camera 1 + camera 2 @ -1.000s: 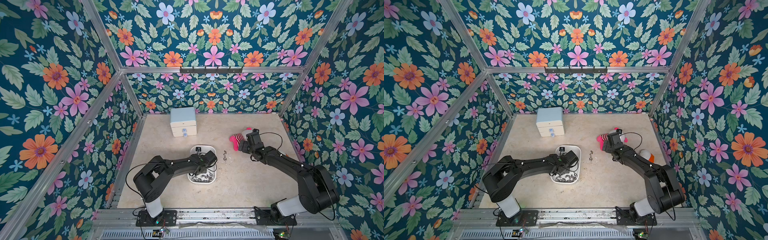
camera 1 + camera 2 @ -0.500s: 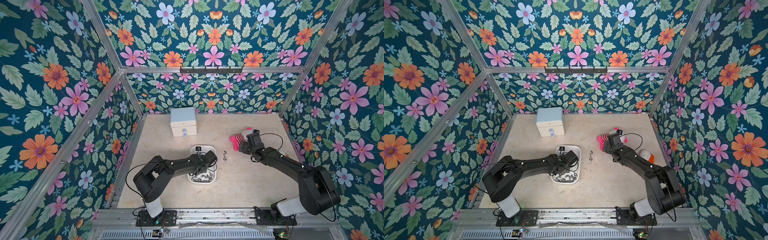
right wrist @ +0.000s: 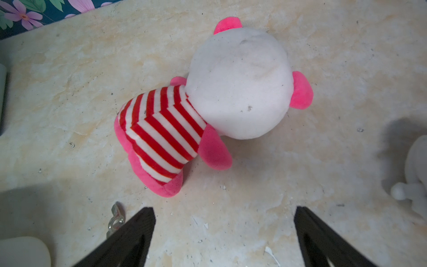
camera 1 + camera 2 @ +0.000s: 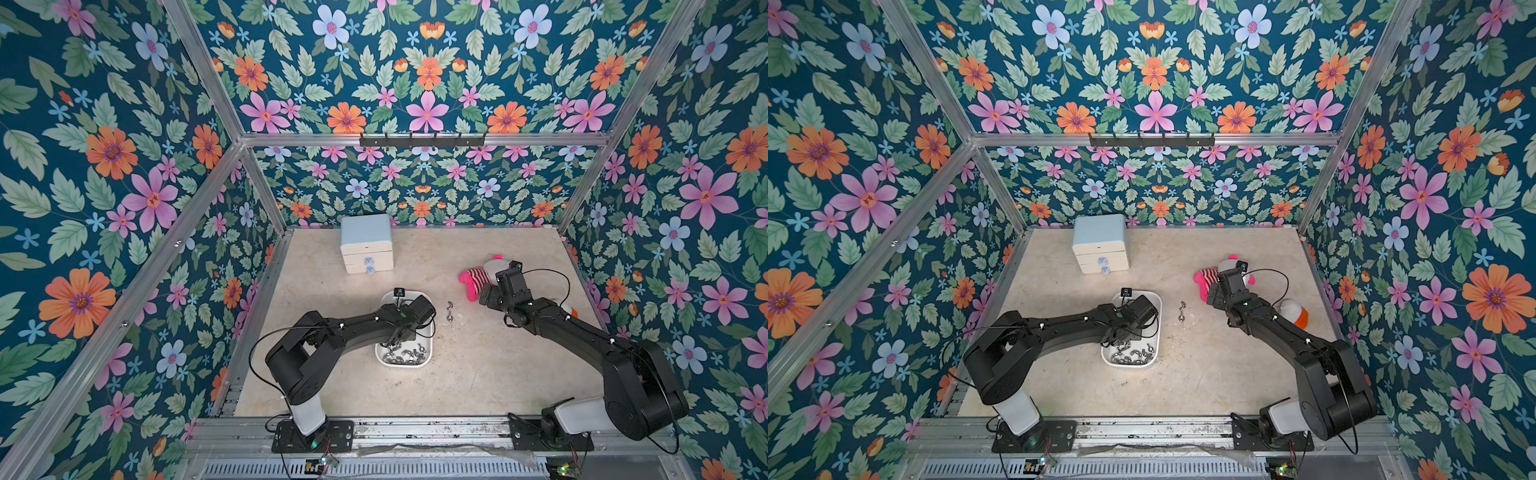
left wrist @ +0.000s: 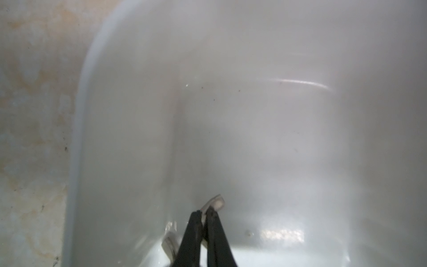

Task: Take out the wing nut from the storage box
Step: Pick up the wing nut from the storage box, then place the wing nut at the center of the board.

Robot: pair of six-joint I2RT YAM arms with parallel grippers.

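1. The storage box (image 4: 428, 357) stands on the tabletop (image 4: 478, 374) a little toward the left edge, about midway between the back edge and the front edge; a heap of wing nuts (image 4: 401, 355) lies in its end nearer the front edge
2. The left gripper (image 5: 204, 213) is down inside the box, and its two black fingers are pressed together on one wing nut (image 5: 216, 203); in the left wrist view a wing of it shows just past the tips. If the nut is already off the box floor, I cannot tell
3. The right gripper (image 3: 224, 208) has its jaws wide apart and holds nothing; it hovers over bare tabletop beside the plush toy (image 3: 208, 104), toward the right edge. Two other wing nuts (image 4: 449, 311) lie on the tabletop between the box and the toy
4. I judge the nut to be light, stiff and hard, with smooth metal that slips easily; it will not break, but it can turn or drop out of a thin pinch
5. The flat faces of a wing look like the best place to hold, as here
6. The plastic box seems light, so a straight lift, clear of the wall, is safer
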